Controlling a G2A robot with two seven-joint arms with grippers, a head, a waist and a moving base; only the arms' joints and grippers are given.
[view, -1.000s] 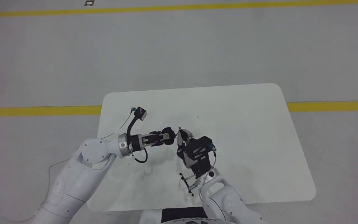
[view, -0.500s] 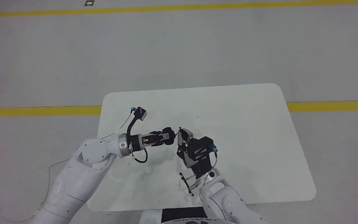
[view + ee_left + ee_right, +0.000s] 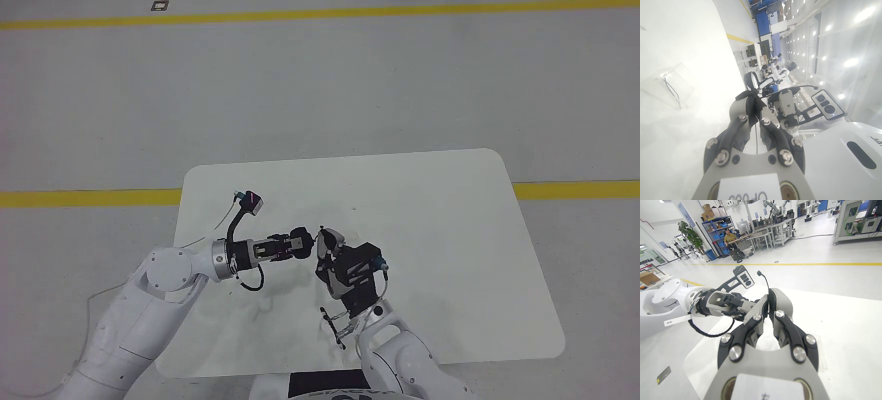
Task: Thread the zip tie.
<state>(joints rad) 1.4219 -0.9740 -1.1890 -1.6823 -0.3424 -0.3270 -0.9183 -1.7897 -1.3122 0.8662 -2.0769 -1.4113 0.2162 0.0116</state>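
Mid-frame above the tabletop (image 3: 450, 200), left tool (image 3: 303, 241) and right tool (image 3: 325, 242) meet, both clamped on the black zip tie (image 3: 759, 273); threading looks unfinished, the next move needing tail steered into head.

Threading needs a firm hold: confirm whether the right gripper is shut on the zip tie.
Yes: the right gripper pinches the zip tie, whose head sticks out past the closed fingertips.
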